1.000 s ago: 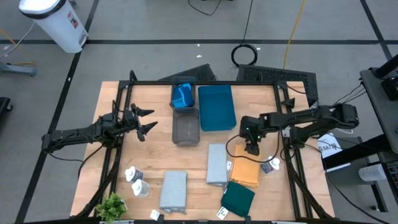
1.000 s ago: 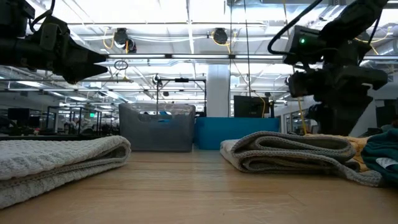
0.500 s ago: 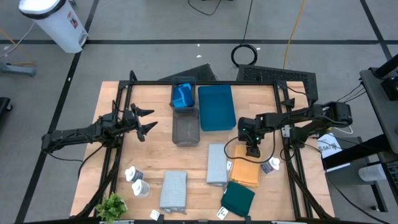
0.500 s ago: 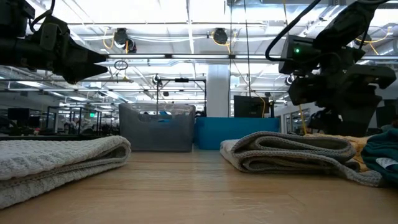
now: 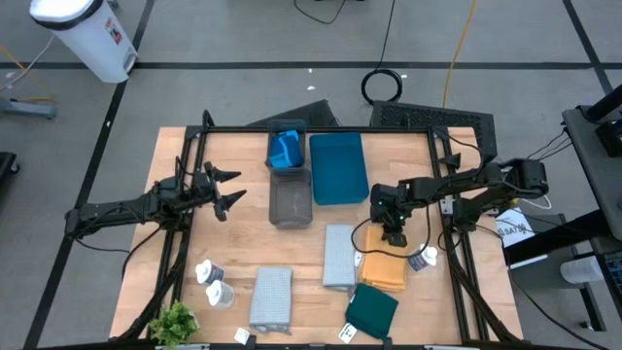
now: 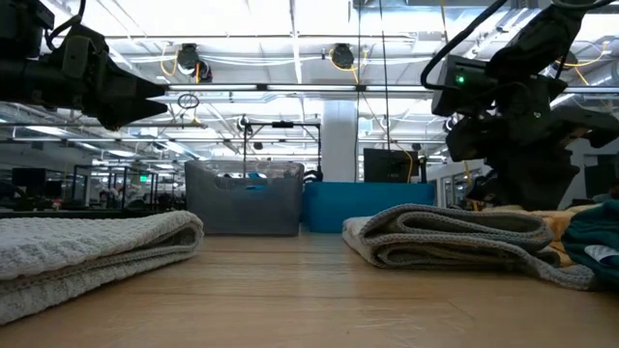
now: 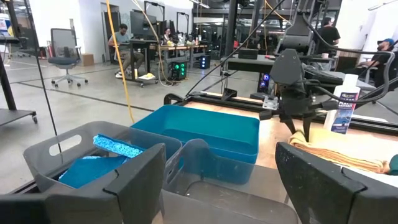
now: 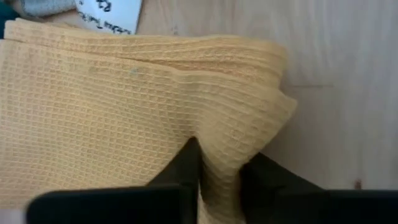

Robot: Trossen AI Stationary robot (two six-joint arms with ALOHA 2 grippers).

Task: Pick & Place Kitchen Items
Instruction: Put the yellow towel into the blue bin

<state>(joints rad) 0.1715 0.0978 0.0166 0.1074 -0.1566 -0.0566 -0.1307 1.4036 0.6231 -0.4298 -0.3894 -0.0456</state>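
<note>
1. High view: the right hand (image 5: 393, 236) sits on the orange cloth (image 5: 383, 271) near the tabletop's right edge; the left hand (image 5: 225, 191) waits apart, empty.
2. Right wrist view: the fingers (image 8: 186, 167) pinch only a thin fold, which may slip out on lifting.

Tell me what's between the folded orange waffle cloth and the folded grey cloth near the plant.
In the high view, the pale blue folded cloth lies between the orange cloth and the grey cloth.
</note>
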